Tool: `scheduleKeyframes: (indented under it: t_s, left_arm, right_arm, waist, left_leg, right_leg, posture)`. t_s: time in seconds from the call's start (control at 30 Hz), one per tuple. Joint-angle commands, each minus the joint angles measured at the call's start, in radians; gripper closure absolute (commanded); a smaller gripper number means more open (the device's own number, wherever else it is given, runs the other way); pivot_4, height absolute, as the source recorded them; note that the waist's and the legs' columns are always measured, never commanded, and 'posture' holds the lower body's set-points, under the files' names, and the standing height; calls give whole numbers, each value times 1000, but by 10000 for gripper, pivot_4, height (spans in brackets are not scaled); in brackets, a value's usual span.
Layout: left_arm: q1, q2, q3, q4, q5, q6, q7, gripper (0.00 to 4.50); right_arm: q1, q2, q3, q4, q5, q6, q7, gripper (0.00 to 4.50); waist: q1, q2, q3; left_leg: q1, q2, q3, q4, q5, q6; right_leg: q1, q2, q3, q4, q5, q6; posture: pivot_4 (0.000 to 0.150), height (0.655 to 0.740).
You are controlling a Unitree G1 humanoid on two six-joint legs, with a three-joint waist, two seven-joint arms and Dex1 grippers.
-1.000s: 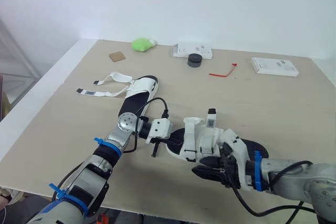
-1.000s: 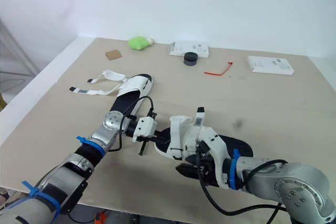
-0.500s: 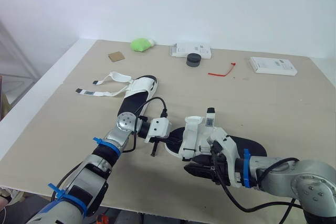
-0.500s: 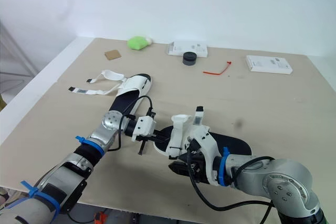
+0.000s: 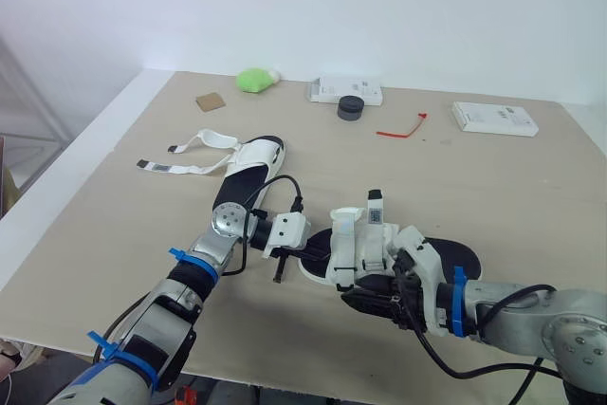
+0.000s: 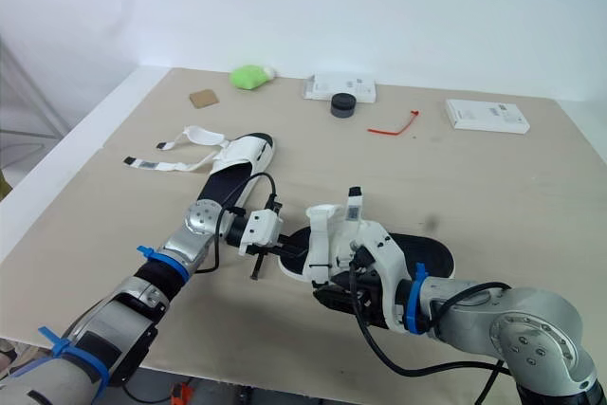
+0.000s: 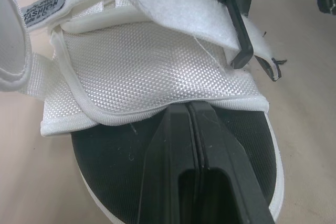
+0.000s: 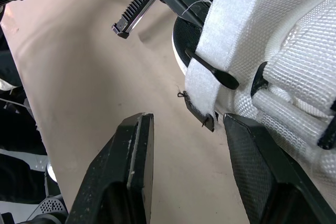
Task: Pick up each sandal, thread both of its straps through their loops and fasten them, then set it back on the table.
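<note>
At 6 o'clock on the table (image 5: 493, 177), the left gripper (image 7: 191, 109), jaws closed, steadies the sandal (image 7: 157, 72); the right gripper (image 8: 188, 118), jaws part open, straddles the strap (image 8: 220, 51) tip. Pinching only that tip should ease threading.

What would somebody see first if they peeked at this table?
Probably the white-strapped sandal near the front edge, with the left gripper, jaws shut, poking in at one end and the right gripper, jaws open, by a strap end. Next comes the second sandal farther back on the left, straps flung out loose, and the bright green lump at the far edge.
</note>
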Motion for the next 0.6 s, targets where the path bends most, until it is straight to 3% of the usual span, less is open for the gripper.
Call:
scheduleKeyframes:
  t_s: [0.03,0.37,0.47,0.57,0.6]
  left_arm:
    - [76,26,-95,127,143,51,-14,45000]
    - [76,26,-95,126,144,52,-14,45000]
    - [75,27,-94,127,144,52,-13,45000]
    - [77,28,-93,126,143,51,-13,45000]
    - [78,29,-93,126,143,51,-14,45000]
  right_arm:
    - [-20,37,3,-19,7,-63,-67,21523]
    - [-21,103,38,77,102,-97,-123,21523]
    - [-26,80,35,84,127,-103,-118,29887]
    - [-14,34,32,69,191,-105,-75,43164]
    - [-10,20,33,63,208,-111,-64,44408]
  waist:
    - [0,0,0]
    - [0,0,0]
    - [0,0,0]
    - [0,1,1]
    - [1,1,1]
  left_leg:
    - [0,0,0,0,0,0]
    - [0,0,0,-1,0,0]
    - [0,0,0,-1,0,0]
    - [0,-1,0,-1,0,0]
    - [-1,-1,0,-1,0,0]
  right_leg:
    - [0,0,-1,0,0,0]
    - [0,-1,1,0,0,0]
    - [0,0,0,0,0,0]
    - [0,0,-1,0,0,0]
    - [0,-1,-1,0,0,0]
  posture:
    - [1500,7400]
    - [1500,7400]
    - [1500,7400]
    - [1500,7400]
    - [1500,7400]
